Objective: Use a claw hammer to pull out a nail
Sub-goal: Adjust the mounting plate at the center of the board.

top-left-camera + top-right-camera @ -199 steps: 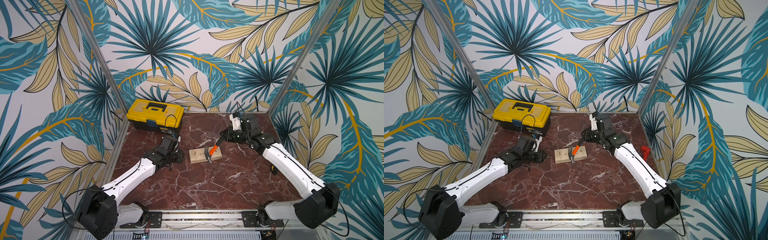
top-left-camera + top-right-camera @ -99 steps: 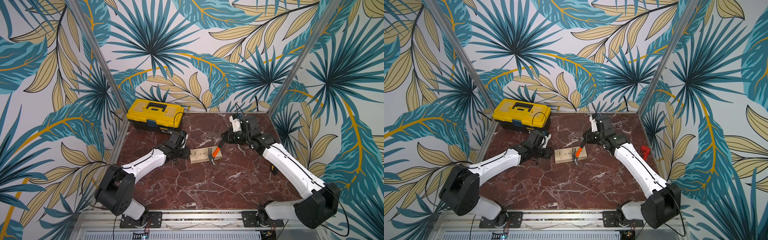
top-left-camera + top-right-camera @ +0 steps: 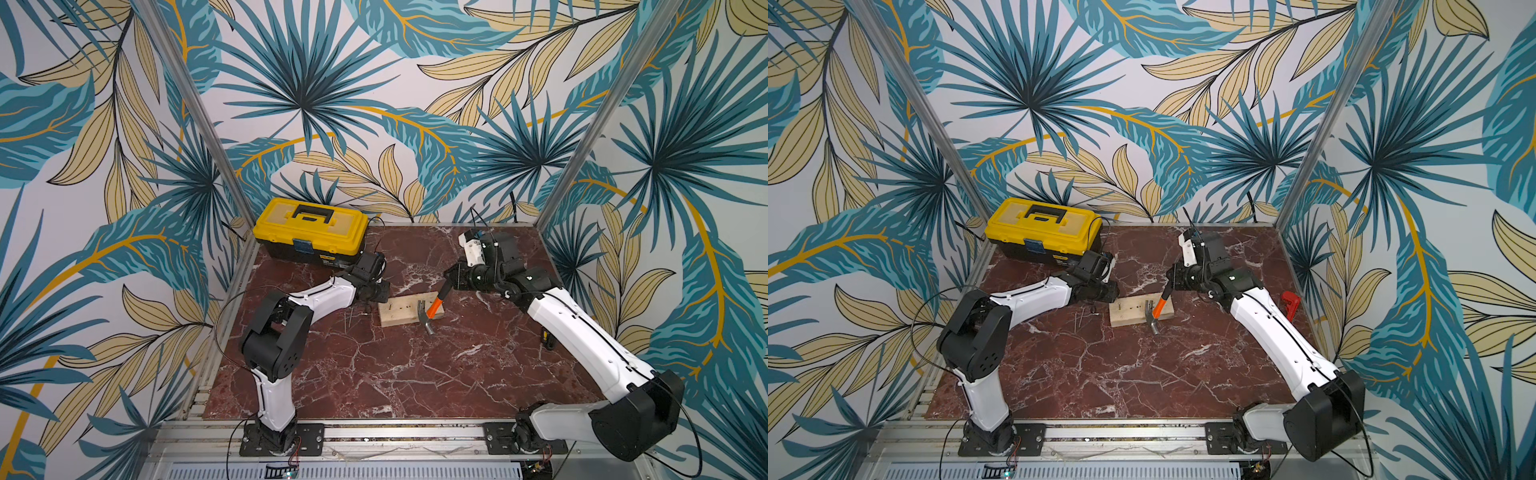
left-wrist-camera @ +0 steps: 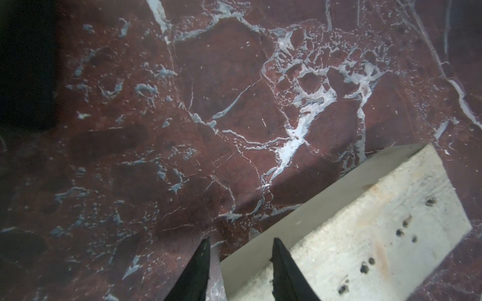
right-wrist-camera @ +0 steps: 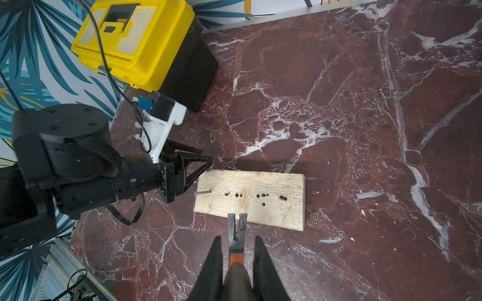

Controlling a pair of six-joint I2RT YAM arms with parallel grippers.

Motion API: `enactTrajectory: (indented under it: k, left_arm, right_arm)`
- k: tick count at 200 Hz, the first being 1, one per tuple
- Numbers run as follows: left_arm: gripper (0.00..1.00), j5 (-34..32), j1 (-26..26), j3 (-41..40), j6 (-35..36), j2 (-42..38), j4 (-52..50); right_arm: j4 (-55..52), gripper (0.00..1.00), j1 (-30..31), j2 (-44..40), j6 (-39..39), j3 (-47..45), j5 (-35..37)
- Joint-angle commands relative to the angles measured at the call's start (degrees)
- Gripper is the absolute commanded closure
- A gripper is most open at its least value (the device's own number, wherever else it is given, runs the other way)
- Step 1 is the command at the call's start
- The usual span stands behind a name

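The right gripper [image 5: 237, 238] is clamping its jaws on the claw hammer [image 5: 236, 226], the claw poised at the wooden board's near long edge. The leaning nail [image 5: 203, 192] is sitting toward the left gripper [image 4: 241, 242], whose jaws are parted, empty, at the board's corner.

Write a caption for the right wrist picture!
Right gripper shut on the silver-headed, orange-shafted claw hammer, forked claw at the edge of a pale wooden board holding one thin nail.

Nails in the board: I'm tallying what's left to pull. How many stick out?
1: a nail at the board's end nearest the toolbox. The hammer may hide another.
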Motion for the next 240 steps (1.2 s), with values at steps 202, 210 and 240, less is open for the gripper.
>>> enactTrajectory:
  k: [202, 210, 240]
  left_arm:
    - [0.64, 5.7, -3.0, -11.9, -0.4, -17.3, -1.9]
    - [0.64, 6.4, -3.0, -12.3, -0.3, -18.3, -1.9]
    - [0.64, 8.8, -3.2, -14.2, 1.1, -19.6, -1.9]
  right_arm:
    - [-10.1, 1.00, 4.5, -0.6, -6.8, 7.1, 1.5]
    - [-10.5, 1.00, 5.1, -0.8, -7.3, 7.3, 2.1]
    - [-12.1, 1.00, 6.2, -1.5, -7.7, 7.9, 2.8]
